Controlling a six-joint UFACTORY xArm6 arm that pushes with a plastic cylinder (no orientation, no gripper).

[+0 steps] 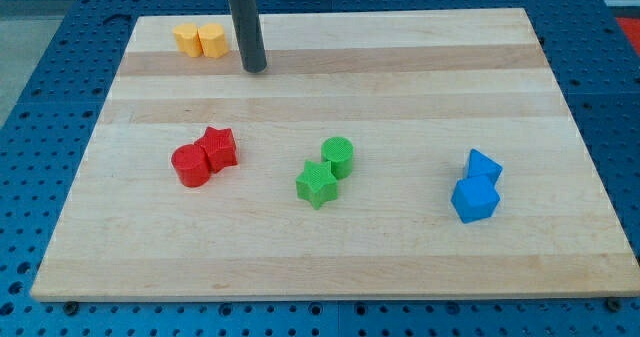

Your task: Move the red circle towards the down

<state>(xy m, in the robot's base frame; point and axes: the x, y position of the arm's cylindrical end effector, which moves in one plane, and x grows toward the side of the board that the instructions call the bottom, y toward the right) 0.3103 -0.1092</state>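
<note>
The red circle lies on the wooden board at the view's left, touching a red star-like block on its upper right. My tip rests on the board near the view's top, well above and to the right of the red circle, apart from it. The rod rises out of the view's top edge.
Two yellow blocks sit side by side at the top left, just left of my tip. A green circle touches a green star mid-board. Two blue blocks sit at the right. A blue pegboard surrounds the board.
</note>
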